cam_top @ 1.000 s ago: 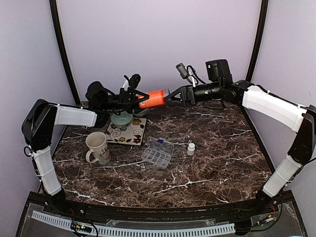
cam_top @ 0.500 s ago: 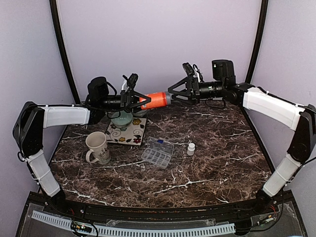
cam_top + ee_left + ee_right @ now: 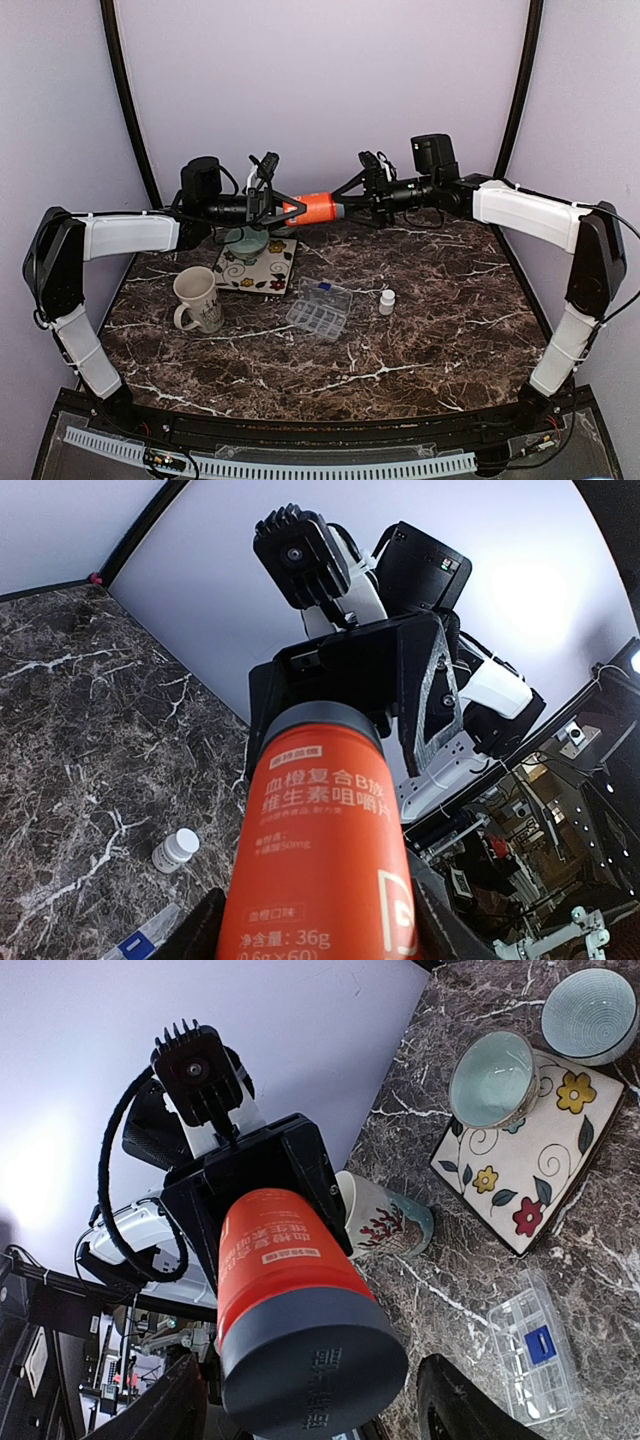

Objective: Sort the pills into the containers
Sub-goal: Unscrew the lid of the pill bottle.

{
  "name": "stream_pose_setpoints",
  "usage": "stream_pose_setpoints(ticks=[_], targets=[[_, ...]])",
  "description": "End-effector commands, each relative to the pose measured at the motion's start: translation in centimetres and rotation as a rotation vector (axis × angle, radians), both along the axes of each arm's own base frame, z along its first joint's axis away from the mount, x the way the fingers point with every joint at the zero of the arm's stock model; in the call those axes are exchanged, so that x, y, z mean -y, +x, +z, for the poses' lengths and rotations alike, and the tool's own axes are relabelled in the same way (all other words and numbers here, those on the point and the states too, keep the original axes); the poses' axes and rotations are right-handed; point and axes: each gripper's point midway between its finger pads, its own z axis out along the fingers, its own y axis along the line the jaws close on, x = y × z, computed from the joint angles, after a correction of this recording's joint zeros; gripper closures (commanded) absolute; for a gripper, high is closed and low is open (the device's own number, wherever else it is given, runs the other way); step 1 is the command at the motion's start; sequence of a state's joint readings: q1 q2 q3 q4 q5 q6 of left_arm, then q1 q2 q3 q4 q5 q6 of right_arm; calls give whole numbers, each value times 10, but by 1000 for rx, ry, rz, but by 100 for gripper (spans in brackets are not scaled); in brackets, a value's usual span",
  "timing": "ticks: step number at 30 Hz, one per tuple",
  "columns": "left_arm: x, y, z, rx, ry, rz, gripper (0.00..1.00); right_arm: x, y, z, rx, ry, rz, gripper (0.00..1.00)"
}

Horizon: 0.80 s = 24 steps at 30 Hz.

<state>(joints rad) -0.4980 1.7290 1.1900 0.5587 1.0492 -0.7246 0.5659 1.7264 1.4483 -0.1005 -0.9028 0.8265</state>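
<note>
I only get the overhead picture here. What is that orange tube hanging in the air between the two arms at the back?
Observer: An orange bottle. The left wrist view shows a printed Chinese label running along it.
Operator: Which end has the lid?
Observer: The right wrist view shows a dark grey cap facing the right pincer. That pincer's fingers stand on either side of the cap, with gaps.
Operator: So what is holding it up?
Observer: The left pincer. In its own view, its fingers press against both sides of the bottle's body.
</note>
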Motion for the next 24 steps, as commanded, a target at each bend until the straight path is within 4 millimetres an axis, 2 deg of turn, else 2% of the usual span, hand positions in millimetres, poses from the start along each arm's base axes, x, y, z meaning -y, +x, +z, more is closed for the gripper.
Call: stream_pose_setpoints(ticks=[1,9,14,17,18,24], targets=[[0,-9,33,109,-38,-16,95,-4,9,17,19,53,10,31],[3,-7,33,109,-41,-25,95,-7,10,13,2,51,28,52],[4,-8,37,90,-55,-42,95,-5,7,20,63,55,37,85],[5,-10,43,57,-84,-67,95,0,3,26,186,38,47,97],[5,-11,45,41,-97,-76,95,2,2,28,242,28,47,100],[6,-18,66,-37,-173,-149,95,18,-5,45,578,-33,34,100]])
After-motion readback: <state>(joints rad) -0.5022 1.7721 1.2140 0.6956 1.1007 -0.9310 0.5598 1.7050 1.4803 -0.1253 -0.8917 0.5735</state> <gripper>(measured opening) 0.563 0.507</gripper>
